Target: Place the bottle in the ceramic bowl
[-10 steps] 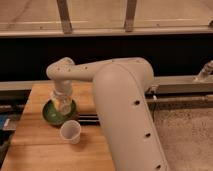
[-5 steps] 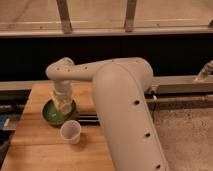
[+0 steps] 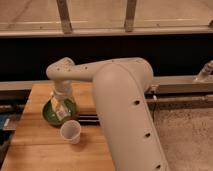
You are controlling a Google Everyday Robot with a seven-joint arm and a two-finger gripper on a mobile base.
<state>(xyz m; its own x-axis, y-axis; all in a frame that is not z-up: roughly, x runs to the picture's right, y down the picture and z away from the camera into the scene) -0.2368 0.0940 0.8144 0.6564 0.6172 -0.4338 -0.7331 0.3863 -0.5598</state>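
Observation:
The green ceramic bowl sits on the wooden table at its left middle. The clear bottle with a pale label is tilted inside the bowl, directly below my gripper. My gripper hangs from the white arm that reaches in from the right, and it is right above the bowl. The bottle rests in the bowl and is no longer held.
A white paper cup stands just in front of the bowl. A dark slender object lies to the right of the bowl, partly under the arm. A dark wall and metal rail run behind the table.

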